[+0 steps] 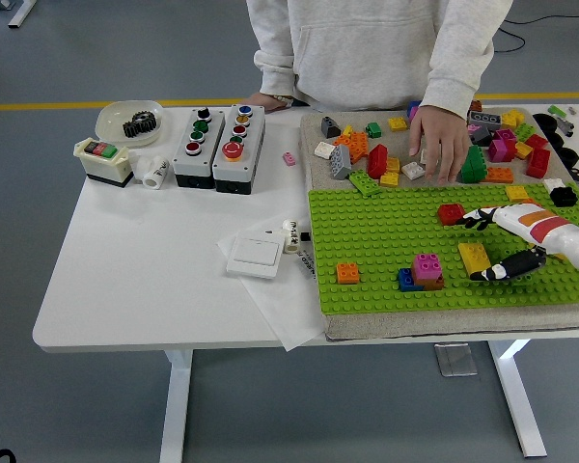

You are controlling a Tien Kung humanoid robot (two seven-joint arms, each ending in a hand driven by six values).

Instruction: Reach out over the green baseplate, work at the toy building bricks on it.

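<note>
The green baseplate (386, 231) lies on a grey mat at the table's right. On it stand an orange brick (347, 273), a red brick (452, 214), a yellow brick (474, 257) and a small stack of pink, blue and brown bricks (425, 269). My right hand (484, 247) reaches in from the right edge, low over the plate. Its fingers are spread on either side of the yellow brick's right end and grip nothing. A person's hand (440, 141) rests on the loose bricks (386, 154) beyond the plate.
Two button boxes (217, 145), a switch box (103, 160), a bowl with a gear (130, 121) and a white wall switch on paper (255, 257) lie to the left. More loose bricks (521, 149) crowd the mat's far right. The person stands at the far edge.
</note>
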